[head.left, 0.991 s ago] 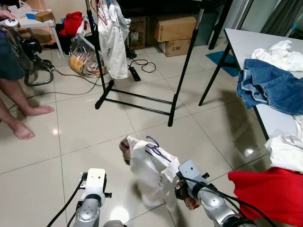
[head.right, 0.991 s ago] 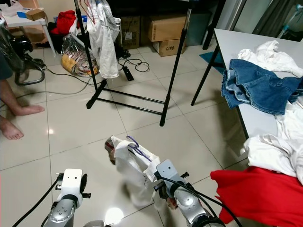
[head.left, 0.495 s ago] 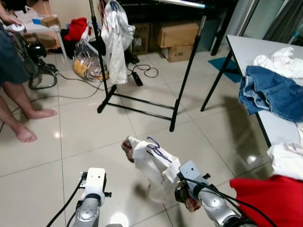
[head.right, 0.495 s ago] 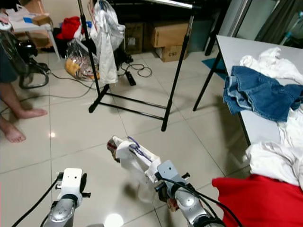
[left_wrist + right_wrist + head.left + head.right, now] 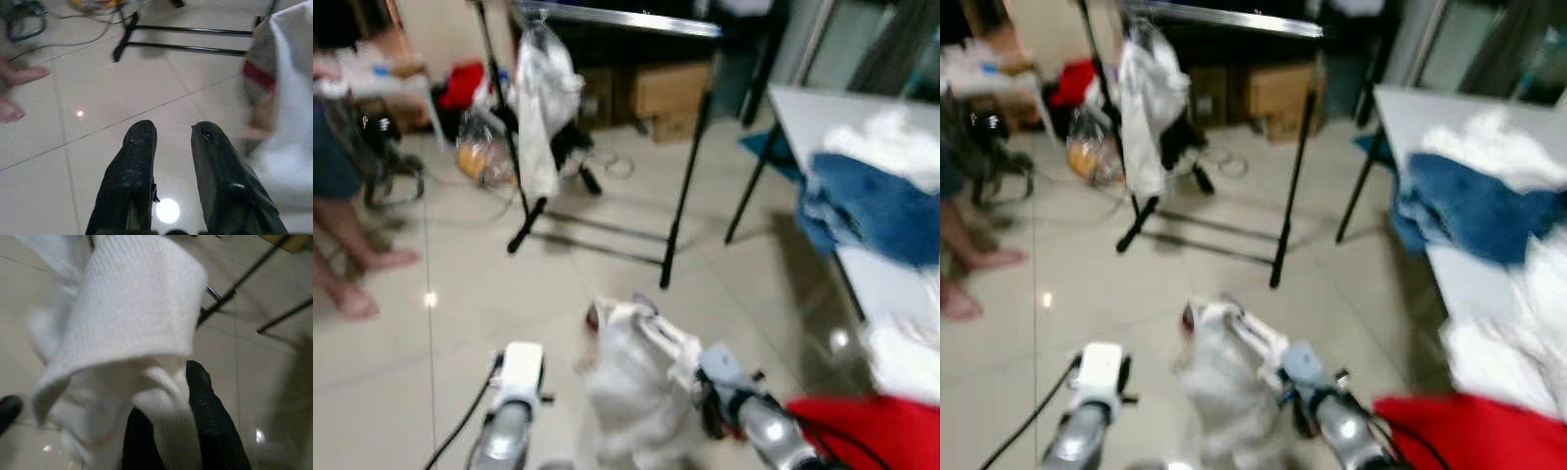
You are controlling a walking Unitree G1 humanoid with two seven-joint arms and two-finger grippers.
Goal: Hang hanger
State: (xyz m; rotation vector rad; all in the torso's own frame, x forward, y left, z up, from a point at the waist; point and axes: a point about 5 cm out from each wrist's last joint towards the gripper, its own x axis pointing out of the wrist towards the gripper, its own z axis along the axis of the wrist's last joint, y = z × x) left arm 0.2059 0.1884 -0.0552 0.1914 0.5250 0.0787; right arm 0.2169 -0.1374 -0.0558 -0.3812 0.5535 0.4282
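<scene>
My right pincer (image 5: 168,431) is clamped on a white garment (image 5: 636,392) on its hanger low over the tiled floor (image 5: 460,294), before the black clothes rack (image 5: 685,147), while my left pincer (image 5: 171,142) hangs apart, holding nothing.

I see a glossy pale tile floor (image 5: 460,323) with light glare spots. Black clothes rack (image 5: 680,176) stands mid-room, a white garment (image 5: 540,103) hanging at its left end. Cardboard boxes (image 5: 661,93) sit behind it. White table (image 5: 822,103) on my right holds jeans (image 5: 876,211) and other clothes. Person's bare feet (image 5: 357,284) at left. Blurry overall.
</scene>
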